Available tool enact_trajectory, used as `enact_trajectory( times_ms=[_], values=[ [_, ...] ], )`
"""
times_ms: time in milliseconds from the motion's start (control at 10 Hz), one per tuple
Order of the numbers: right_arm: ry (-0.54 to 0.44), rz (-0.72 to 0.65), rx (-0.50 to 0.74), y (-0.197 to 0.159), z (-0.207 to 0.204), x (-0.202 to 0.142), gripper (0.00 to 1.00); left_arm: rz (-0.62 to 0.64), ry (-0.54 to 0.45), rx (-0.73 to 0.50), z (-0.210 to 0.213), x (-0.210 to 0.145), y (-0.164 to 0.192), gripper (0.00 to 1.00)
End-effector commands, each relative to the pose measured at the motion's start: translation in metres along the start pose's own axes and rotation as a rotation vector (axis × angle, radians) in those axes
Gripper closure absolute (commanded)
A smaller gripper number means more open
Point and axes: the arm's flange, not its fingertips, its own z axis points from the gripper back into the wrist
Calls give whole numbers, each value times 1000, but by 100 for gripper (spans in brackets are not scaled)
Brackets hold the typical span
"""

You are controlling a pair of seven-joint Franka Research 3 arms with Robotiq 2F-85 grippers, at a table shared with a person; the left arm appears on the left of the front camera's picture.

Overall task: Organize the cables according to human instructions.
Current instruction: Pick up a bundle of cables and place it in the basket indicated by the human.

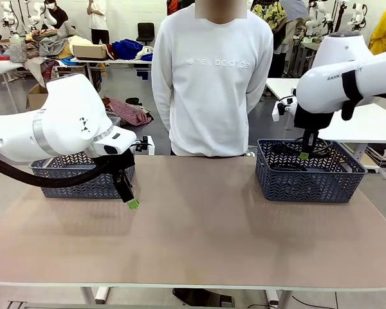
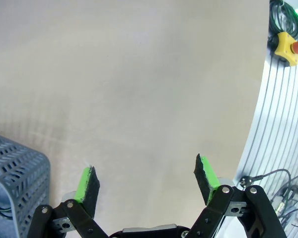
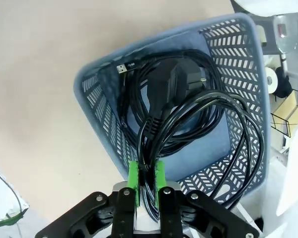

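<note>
In the right wrist view my right gripper is shut on several strands of a black cable. Its loops hang down into the blue basket. A second black cable coil lies on that basket's floor, and a thick black plug rests on top of it. From the front, the right gripper hangs just above the right basket. My left gripper is open and empty, low over the table beside the left basket. Its green pads stand wide apart above bare tabletop.
A person in a white sweatshirt stands at the far edge between the two baskets, hands not visible. A corner of the left basket lies close to my left fingers. A yellow emergency stop button sits past the table's edge.
</note>
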Motion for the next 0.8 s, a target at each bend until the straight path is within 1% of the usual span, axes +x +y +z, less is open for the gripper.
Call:
enact_trajectory(
  times_ms=[0,100,500,700],
  values=[
    [-19,37,-42,0,-13,-7,100,7,-2,0,1,-1,0,0],
    [-3,46,-54,-4,-21,-6,100,7,-2,0,1,-1,0,0],
    [-27,79,-78,-16,-42,-5,100,7,-2,0,1,-1,0,0],
    [-74,49,-86,-22,-46,-7,65,7,-2,0,1,-1,0,0]
  ],
)
